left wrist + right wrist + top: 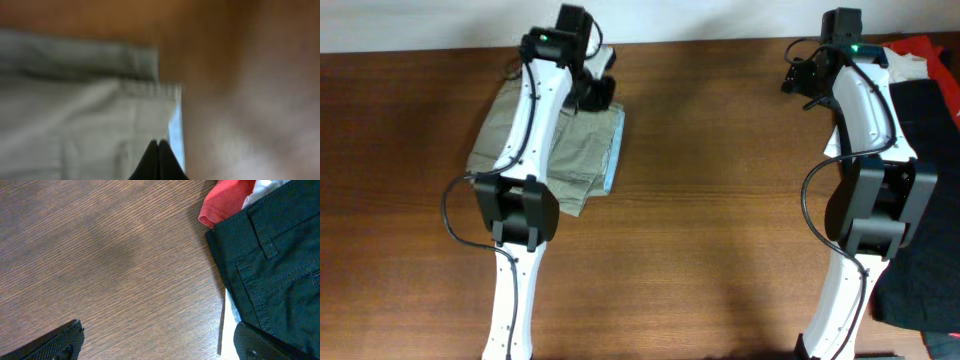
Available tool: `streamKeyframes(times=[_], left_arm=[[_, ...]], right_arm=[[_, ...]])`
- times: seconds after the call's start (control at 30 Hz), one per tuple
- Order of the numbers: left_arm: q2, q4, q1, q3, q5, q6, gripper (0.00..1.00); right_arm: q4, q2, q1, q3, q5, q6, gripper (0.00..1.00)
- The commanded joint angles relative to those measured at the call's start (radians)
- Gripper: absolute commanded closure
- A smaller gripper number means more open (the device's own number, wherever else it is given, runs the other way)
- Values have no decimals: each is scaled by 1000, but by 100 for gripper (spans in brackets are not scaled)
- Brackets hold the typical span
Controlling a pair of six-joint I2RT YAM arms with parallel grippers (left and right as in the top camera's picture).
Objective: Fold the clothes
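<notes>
Brown wooden table (720, 200) fills the overhead view, its grain running side to side. Past the table's far edge there's a pale strip (440, 25), wall or floor, can't tell. Light is soft and even, with faint shadows toward the table's near edge.

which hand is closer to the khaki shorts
Left. The left hand is right over the far edge of the khaki shorts. The right hand is across the table, beside the black trousers, well apart from the shorts.
</notes>
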Motion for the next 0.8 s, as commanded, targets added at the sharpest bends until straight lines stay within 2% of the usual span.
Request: streamKeyframes(times=[0.0,0.07,0.23,0.37,0.43,0.47,0.5,0.53,0.57,0.67,0.73,0.77], left_arm=[[40,134,6,7,-63,-6,98],[101,151,4,7,-57,-51,98],[185,132,-3,7,32,-58,98],[226,185,-29,10,32,-58,98],[181,182,-24,48,32,-57,86],[143,178,-10,83,32,-58,67],[102,177,10,111,32,-58,25],[45,152,52,132,32,-57,5],[18,136,81,132,32,-57,1],[-13,19,285,130,32,-49,1],[-13,-56,433,82,111,121,1],[-13,-60,481,53,160,154,1]], right_arm=[[2,-5,4,13,12,2,1],[2,-5,4,13,12,2,1],[2,-5,4,13,12,2,1],[2,-5,4,13,12,2,1],[2,-5,4,13,12,2,1],[2,-5,4,13,12,2,1],[2,-5,4,13,12,1,1],[2,-5,4,13,12,2,1],[2,-5,4,13,12,2,1],[2,-5,4,13,12,2,1],[2,-5,4,13,12,2,1],[2,-5,4,13,12,2,1]])
